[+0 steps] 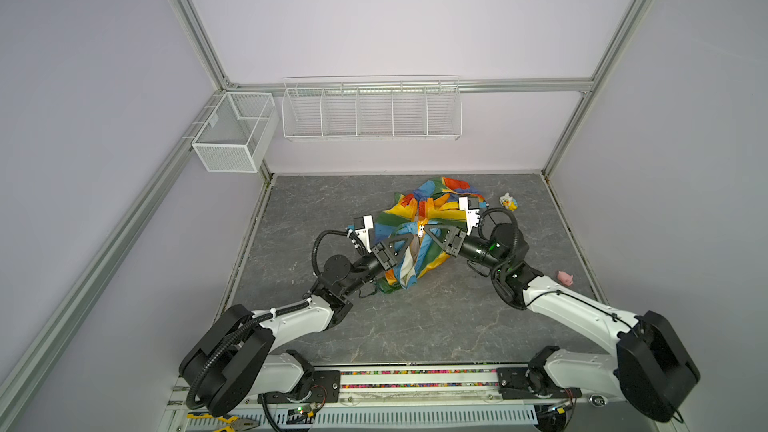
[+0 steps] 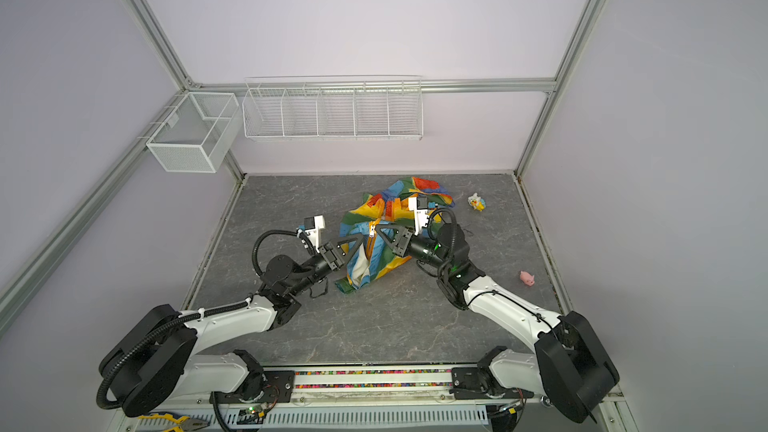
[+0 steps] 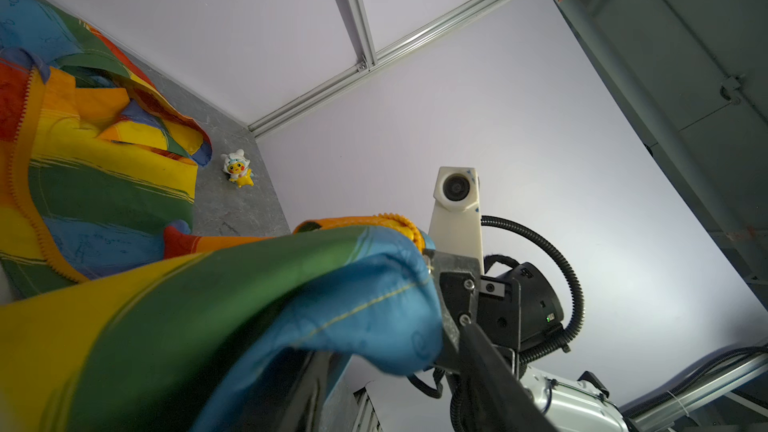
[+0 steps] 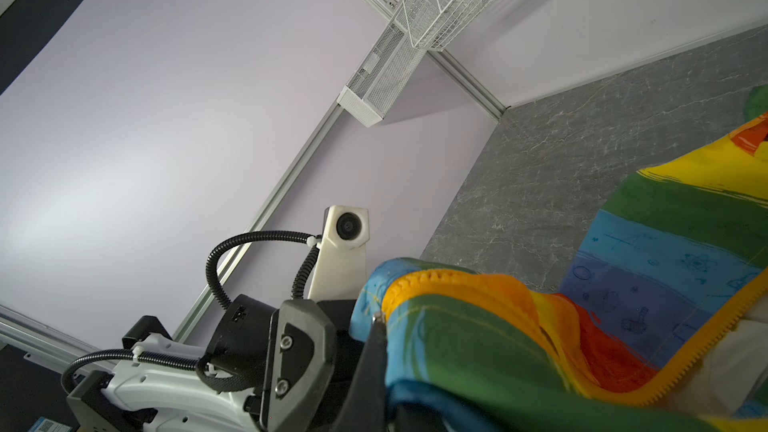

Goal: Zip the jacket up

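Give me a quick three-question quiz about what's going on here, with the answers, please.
1. True or false: the jacket lies flat and fully zipped.
2. The yellow-white toy sits: A) on the jacket, B) on the table beside it, C) in a bowl.
3. How many white baskets hang on the walls?
Key: 1 false; 2 B; 3 two.
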### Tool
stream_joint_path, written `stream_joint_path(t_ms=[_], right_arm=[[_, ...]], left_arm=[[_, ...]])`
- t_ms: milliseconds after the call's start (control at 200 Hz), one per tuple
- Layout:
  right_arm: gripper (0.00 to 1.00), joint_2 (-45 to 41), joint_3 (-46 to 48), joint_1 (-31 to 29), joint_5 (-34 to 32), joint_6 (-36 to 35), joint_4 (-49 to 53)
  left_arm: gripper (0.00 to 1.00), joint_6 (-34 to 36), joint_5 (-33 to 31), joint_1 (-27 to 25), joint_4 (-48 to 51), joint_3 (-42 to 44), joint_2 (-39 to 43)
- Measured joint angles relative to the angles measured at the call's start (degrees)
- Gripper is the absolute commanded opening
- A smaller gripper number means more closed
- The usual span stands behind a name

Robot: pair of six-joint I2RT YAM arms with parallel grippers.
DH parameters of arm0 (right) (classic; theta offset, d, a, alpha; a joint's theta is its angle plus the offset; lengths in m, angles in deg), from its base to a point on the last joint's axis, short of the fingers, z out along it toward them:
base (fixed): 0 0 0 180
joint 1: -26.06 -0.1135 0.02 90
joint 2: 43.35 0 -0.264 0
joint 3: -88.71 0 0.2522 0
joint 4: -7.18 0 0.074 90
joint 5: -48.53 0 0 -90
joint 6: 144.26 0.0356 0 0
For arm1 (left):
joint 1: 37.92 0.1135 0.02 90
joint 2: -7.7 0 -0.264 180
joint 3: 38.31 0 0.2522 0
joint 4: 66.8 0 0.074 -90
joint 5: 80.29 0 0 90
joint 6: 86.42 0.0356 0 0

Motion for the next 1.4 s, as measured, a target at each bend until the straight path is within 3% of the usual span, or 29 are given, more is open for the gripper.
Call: stream_joint_path(t_ms=[280,825,1400], right_arm=[[0.06,0.0,0.28,-0.35,0.0,-0.85,0.48],[0.06,-0.02,0.59,-1.62,-0.59,-3.21,2.84],[0.06,-0.02,0.59,-2.01,-0.81,-3.61,3.21]], left_arm=[[0.5,-1.97,-0.35,0.59,-0.04,-0.09,0.22],[0.25,-6.58,0.37,1.33,-4.68,-1.68,-4.61],[0.26,-6.32,2.32,1.38,-3.78,-2.29,-5.01]])
